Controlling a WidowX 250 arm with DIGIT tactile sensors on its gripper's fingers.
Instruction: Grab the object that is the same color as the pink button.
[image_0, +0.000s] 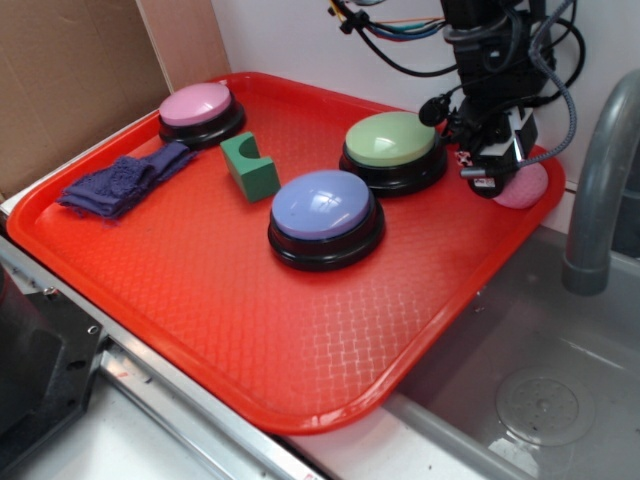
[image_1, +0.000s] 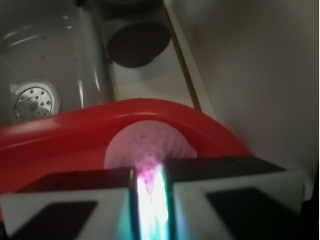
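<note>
The gripper (image_0: 497, 180) was held low at the far right corner of the red tray (image_0: 200, 300), pointed downward from a near-vertical black arm (image_0: 480, 50), its fingers (image_1: 90, 210) drawn nearly together, a thin gap left.

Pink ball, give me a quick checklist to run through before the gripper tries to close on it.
1. Right target: the pink ball matches the pink button in colour. Ok.
2. Gripper near the ball: it sits at the tray's far right corner, right by the ball. Ok.
3. Jaws wide enough to take the ball: in the wrist view only a narrow slit shows between them. Not ok.
4. Ball centred on that slit: roughly in line, just beyond it. Ok.
5. Contact with the ball: cannot tell.
6. Room by the tray rim: the ball lies close against it. Cannot tell.
</note>
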